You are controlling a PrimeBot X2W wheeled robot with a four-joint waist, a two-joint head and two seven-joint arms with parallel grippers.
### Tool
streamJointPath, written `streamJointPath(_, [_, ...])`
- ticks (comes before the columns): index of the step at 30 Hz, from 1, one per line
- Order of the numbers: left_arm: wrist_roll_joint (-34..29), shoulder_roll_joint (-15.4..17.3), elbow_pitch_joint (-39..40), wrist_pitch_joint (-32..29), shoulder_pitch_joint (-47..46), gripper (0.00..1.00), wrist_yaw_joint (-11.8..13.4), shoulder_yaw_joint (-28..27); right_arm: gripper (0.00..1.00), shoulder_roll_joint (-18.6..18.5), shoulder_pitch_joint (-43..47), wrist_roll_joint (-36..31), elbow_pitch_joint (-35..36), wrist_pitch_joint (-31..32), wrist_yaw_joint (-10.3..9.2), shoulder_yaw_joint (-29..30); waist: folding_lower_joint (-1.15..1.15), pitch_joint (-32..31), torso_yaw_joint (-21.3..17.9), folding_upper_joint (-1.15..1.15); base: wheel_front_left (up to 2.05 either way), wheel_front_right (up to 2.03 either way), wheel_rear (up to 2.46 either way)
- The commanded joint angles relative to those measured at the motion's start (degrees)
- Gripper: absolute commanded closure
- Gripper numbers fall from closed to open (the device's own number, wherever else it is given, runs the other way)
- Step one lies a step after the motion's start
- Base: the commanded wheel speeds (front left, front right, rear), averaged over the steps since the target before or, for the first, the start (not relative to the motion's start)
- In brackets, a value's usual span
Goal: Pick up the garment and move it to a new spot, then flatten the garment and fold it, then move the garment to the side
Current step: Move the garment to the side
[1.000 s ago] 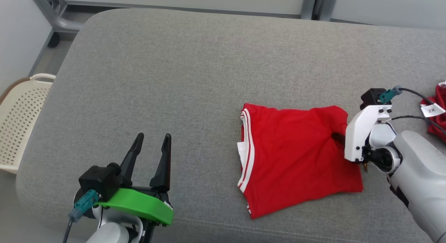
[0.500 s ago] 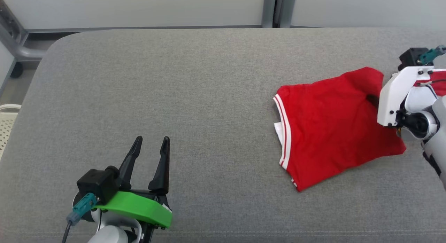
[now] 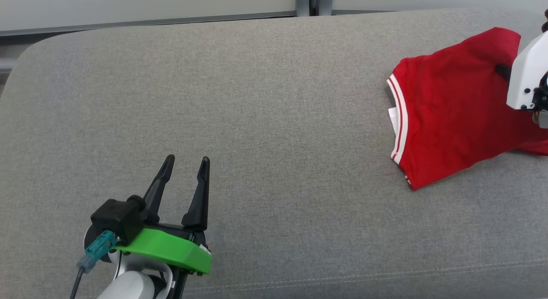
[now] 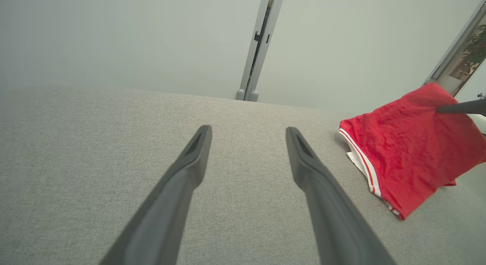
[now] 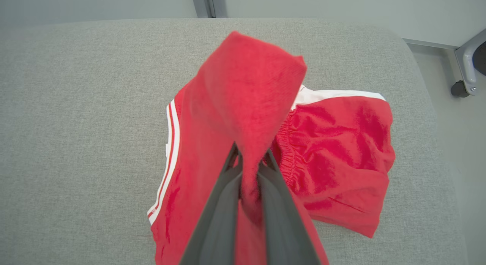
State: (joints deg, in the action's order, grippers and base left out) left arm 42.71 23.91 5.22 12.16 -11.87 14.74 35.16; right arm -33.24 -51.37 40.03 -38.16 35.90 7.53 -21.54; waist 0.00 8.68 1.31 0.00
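Note:
The garment [image 3: 445, 110] is a folded red piece with white stripes along its left edge, held up over the far right of the grey cushion [image 3: 257, 97]. My right gripper [image 3: 501, 70] is shut on its upper right corner. In the right wrist view the gripper [image 5: 248, 160] pinches a raised fold of the garment [image 5: 243, 94]. My left gripper [image 3: 185, 166] rests open and empty at the lower left, far from the cloth. The left wrist view has the gripper [image 4: 246, 132] wide apart over bare cushion, with the garment [image 4: 402, 158] at its right.
A second red piece with an elastic waistband [image 5: 341, 155] lies partly under the held garment, near the cushion's right edge [image 5: 436, 143]. Beyond that edge are floor and a caster wheel [image 5: 459, 88]. A pale wall runs behind the cushion.
The camera has shifted, and the basket at the left has left the picture. My right gripper has lifted the garment and carried it rightward. The left gripper stays open.

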Motion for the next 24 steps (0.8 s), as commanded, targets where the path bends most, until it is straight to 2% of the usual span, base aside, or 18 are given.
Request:
streamJointPath(1, [-0.7,0.5,0.4,-0.3,-1.0,0.0,0.4,0.0,1.0,-0.5,-0.9,-0.8,0.8,0.6,-0.09,0.5,0.0,0.8,-0.9,0.0,0.0,0.0,0.0])
streamJointPath(16, [-1.7,2.1,3.5,-1.9,-2.3,0.0,1.1,0.3,1.0,-4.9,-5.6,-5.6,4.0,5.2,-0.09,3.9,0.0,4.0,-2.3,0.0,0.0,0.0,0.0])
streamJointPath(24, [-2.9,3.4,5.2,-3.9,-4.3,0.0,1.4,1.0,1.0,-6.8,-4.9,-10.0,0.8,1.4,-0.09,5.8,0.0,8.3,-2.0,0.0,0.0,0.0,0.0])
